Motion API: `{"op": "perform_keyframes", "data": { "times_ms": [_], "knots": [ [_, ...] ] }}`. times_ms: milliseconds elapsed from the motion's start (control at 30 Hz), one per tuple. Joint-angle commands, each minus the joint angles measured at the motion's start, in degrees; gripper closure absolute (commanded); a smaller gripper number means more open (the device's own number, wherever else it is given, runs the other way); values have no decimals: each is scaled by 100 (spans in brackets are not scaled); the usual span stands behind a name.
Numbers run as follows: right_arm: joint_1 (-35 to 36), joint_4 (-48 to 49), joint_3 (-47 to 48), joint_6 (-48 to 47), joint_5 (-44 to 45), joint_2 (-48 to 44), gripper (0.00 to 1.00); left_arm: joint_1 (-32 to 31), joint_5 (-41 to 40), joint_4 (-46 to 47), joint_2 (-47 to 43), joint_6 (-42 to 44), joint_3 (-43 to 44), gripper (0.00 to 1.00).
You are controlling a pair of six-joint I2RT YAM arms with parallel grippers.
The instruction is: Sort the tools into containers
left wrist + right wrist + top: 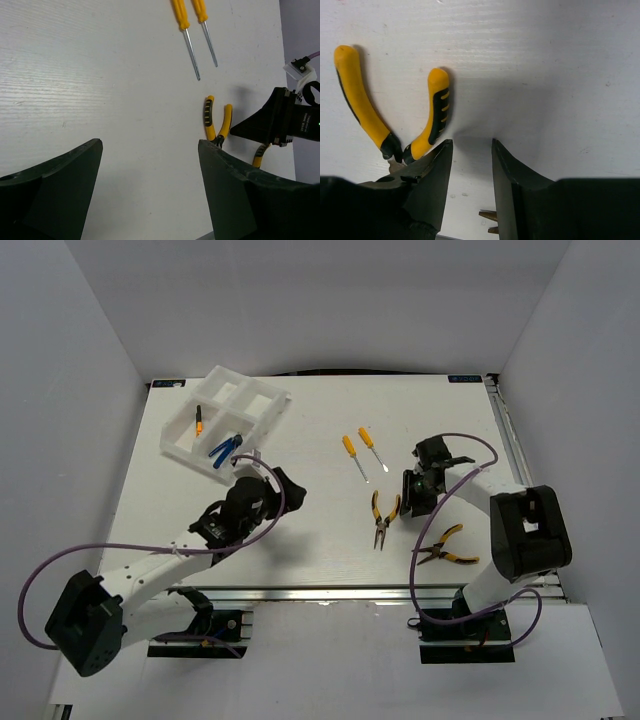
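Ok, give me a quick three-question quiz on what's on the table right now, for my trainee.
1. How many tools lie in the white tray?
2. True or false: the left gripper is holding something.
3. What lies right beside the right gripper? A) a hammer B) yellow-black pliers C) a wrench

Key: 1: two, the blue pliers and a small orange-black tool. 2: false, it is open and empty. 3: B.
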Motion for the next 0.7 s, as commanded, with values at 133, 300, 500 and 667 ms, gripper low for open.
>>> {"op": "perform_keyframes", "data": {
  "times_ms": [133,300,500,667],
  "knots": [
    [6,506,-156,-462,-172,-923,50,-159,-164,697,316,-172,343,12],
    [14,544,-246,-688,-486,-1043,41,-243,-8,863,648,-258,392,12],
    [55,482,-88,-537,-550,-600,33,-361,50,1017,815,-298,375,12],
    [184,496,204,-401,-316,-194,34,-413,80,1099,948,-337,371,12]
  ]
}}
